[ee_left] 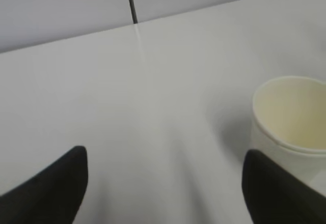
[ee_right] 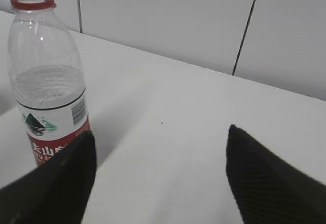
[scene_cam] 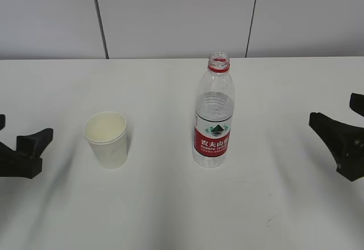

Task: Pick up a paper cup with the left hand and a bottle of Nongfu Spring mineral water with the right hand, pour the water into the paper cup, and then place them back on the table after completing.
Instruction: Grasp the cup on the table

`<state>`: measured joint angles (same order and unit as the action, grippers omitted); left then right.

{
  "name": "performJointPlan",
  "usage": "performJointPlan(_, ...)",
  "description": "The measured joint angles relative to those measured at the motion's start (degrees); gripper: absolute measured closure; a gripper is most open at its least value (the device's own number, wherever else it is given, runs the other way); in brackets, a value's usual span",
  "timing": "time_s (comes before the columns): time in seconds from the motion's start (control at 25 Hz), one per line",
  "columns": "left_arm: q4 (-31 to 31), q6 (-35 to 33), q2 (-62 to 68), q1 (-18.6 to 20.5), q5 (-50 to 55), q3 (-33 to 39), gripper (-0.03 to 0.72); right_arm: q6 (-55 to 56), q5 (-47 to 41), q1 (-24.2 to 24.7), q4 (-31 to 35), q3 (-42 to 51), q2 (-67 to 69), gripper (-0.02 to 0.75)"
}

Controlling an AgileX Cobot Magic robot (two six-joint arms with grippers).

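Cup and bottle standing, both claws empty

Tabletop first: along the lower edge of the exterior view we see bare white table (scene_cam: 170, 216) with a faint scuff at lower right. At mid-height, the left hand (scene_cam: 23, 148) shows at the left edge of the frame and the right hand (scene_cam: 338, 142) at the right edge, each only partly in frame. In the left wrist view we note two black fingers (ee_left: 51, 188) in the lower corners, spread wide with nothing between them; the paper cup (ee_left: 290, 127) sits at lower right, just beside the right-side finger. In the right wrist view the fingers (ee_right: 265, 178) are likewise set wide apart around bare table; the bottle (ee_right: 48, 76) stands at the left of the frame, behind the left-side finger.

Farther in, in the exterior view, the paper cup (scene_cam: 106, 139) stands upright left of centre. The bottle (scene_cam: 214, 113) stands upright just right of centre, uncapped, red label, partly filled. The two are apart. Behind the table we see a pale panelled wall (scene_cam: 170, 11) with dark seams.
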<state>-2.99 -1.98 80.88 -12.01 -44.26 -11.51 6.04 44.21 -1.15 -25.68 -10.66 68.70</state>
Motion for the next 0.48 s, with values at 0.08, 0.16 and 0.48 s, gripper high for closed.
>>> performJointPlan(0.08,-2.7,3.2,2.0,-0.1,-2.1,0.0,0.114,0.0,0.0,0.0,0.0,0.0,0.0,0.15)
performJointPlan(0.16,-7.7,5.6,4.1,-0.1,-4.1,0.0,0.107,0.0,-0.1,0.0,0.0,0.0,0.0,0.15)
performJointPlan(0.48,-16.5,8.8,14.7,-0.3,-12.5,-0.1,0.104,0.1,-0.4,0.0,-0.1,0.0,0.0,0.15)
